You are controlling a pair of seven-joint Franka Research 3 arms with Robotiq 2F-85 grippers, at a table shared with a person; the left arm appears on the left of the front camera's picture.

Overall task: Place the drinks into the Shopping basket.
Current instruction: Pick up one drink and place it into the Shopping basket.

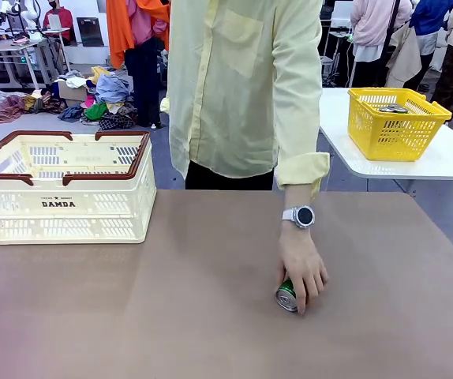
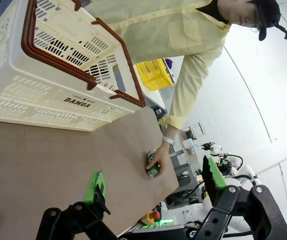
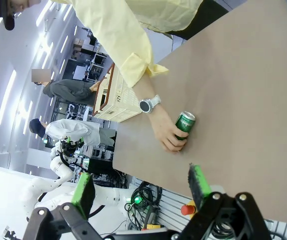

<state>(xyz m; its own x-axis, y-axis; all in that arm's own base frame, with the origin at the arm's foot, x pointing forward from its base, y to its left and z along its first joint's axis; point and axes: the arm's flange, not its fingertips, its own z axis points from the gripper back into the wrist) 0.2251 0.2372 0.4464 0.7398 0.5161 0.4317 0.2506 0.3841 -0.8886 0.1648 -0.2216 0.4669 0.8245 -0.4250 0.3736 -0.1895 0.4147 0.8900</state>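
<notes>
The cream Shopping basket (image 1: 61, 185) is sitting on the far left of the brown table (image 1: 171, 316), its 2 dark red-brown handles folded down along the rim and its slotted floor showing through the open top. Well off to the right, a smaller yellow mesh basket (image 1: 396, 126) is standing on a separate white side table (image 1: 447, 162). It is holding something dark and silvery, too small to make out. The green can (image 1: 287, 297) is lying on its side on the brown table, right of the middle and well apart from the cream basket, with its silver top facing the robot's side. A person in a pale yellow shirt is leaning in from the far side, arm reaching straight down with the cuff rolled and a white watch (image 1: 300, 215) on the wrist. Their hand (image 1: 301, 264) is cupping over the can, fingers curling around it. The left gripper (image 2: 153, 172) is hanging above the table with its 2 green-padded fingers spread wide and gripping nothing. The right gripper (image 3: 141, 175) is hanging above the table's edge, equally wide apart and equally empty.
</notes>
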